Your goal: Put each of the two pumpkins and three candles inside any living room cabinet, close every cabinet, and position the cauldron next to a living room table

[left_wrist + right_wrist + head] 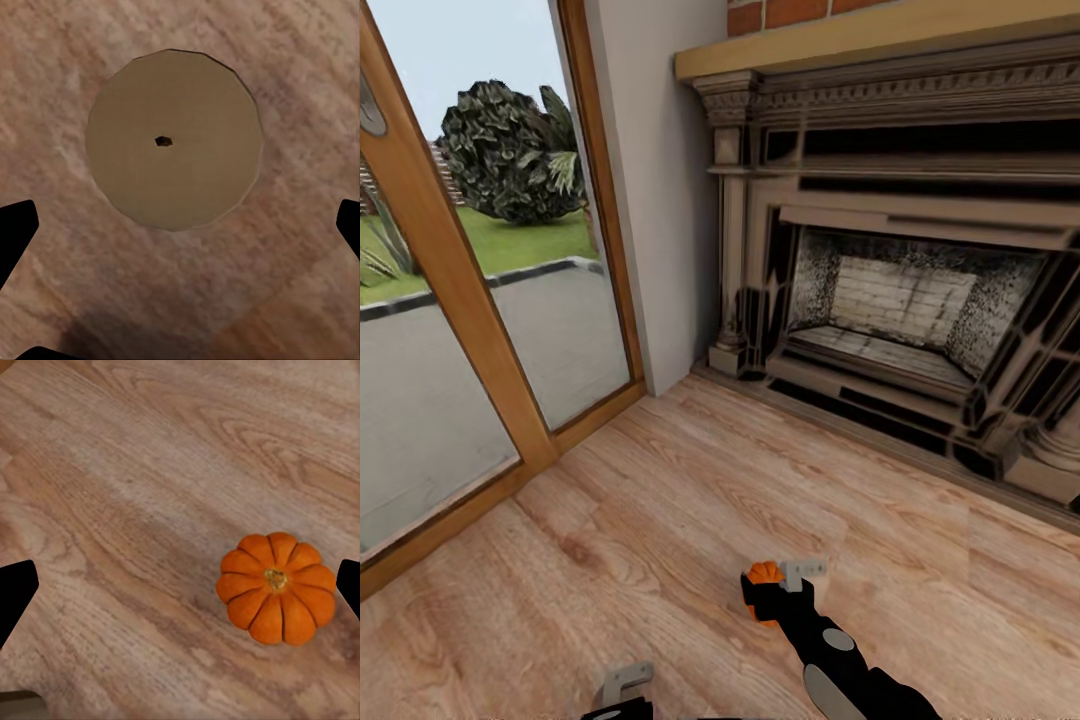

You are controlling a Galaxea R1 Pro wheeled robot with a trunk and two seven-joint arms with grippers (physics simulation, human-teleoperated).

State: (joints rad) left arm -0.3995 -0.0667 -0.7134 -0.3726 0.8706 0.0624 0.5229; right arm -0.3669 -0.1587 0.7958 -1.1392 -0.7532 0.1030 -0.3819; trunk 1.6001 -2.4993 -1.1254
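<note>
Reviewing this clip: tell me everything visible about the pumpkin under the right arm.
The pumpkin is small, round and bright orange, with deep ribs dividing it into lobes that meet at a short yellowish-tan stem at the centre. The right wrist view looks straight down on its stem, so it sits upright on the wooden floor, apart from the dark fingertips at the frame edges. In the head view only an orange sliver shows, beside the right tool. Nothing visibly grips it.

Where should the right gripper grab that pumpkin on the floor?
Come straight down on the pumpkin and close across its widest ribbed sides. It sits stem up on the wood floor, so the round flanks are free. It lies off centre toward one finger, so shift the right gripper first.
</note>
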